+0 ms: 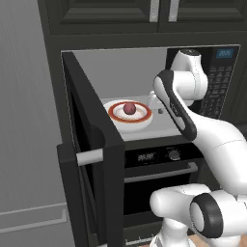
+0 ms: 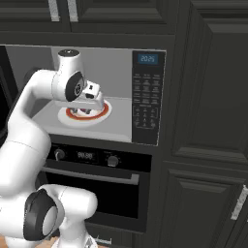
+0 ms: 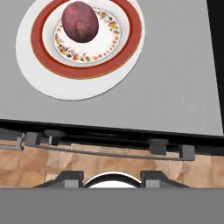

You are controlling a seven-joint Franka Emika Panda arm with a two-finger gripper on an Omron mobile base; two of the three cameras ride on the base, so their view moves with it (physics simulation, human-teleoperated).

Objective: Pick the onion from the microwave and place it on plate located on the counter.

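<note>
The onion [image 3: 80, 21] sits on the middle of a red-ringed plate [image 3: 127, 52] on the pale floor of the microwave [image 1: 219, 77], at the upper left of the hand view and in the centre of the left base view. The gripper [image 2: 92, 97] hangs at the cavity's front edge, short of that plate; whether its fingers are spread or closed cannot be told from these pictures, and nothing appears held. The step in hand seems to be the reach for the onion. To do it well, the hand would need to travel deeper until the onion lies centred between the fingers, then come down straight, since a round ball on a shallow dish will likely roll if nudged from one side. Closing low around its widest part should hold it best. Room is limited: the cavity ceiling lies close above the wrist, the keypad wall stands at the right of the cavity, and the open door [image 1: 96, 144] juts out at the left of the left base view. The front lip, with the oven [image 2: 97, 164] below, is the edge to clear when withdrawing.
</note>
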